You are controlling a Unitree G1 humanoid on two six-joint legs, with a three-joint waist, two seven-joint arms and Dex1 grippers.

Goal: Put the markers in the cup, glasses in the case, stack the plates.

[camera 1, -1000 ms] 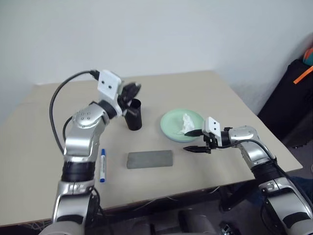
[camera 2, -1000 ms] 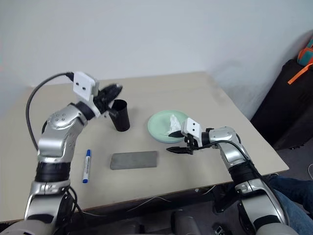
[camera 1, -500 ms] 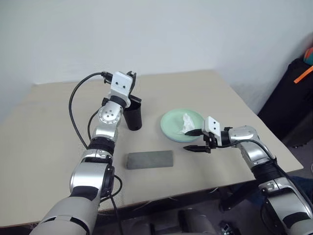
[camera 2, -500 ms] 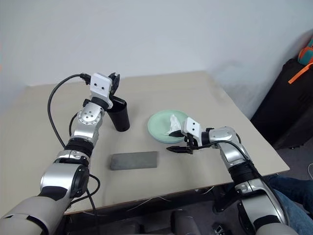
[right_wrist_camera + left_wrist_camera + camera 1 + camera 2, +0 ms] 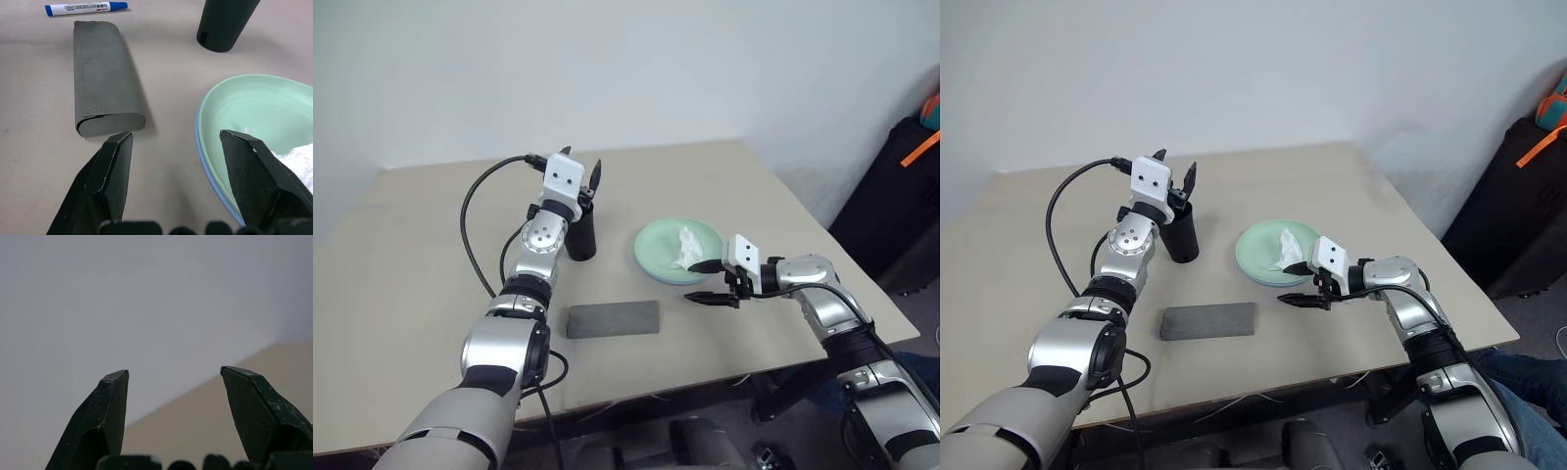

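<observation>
The right gripper (image 5: 176, 183) stands open over the table (image 5: 34, 147). Grey case (image 5: 105, 81) and stacked plates (image 5: 254, 110) lie beyond, marker (image 5: 85, 8) and cup (image 5: 222, 24) farther.

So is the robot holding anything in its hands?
No. The left hand is open above the cup, and the right hand is open beside the plates.

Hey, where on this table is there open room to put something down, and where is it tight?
Open: the table's wide stretch beside the left arm, and the far part behind the cup. Tight: between case, cup and stacked plates, where the right end effector hovers.
</observation>
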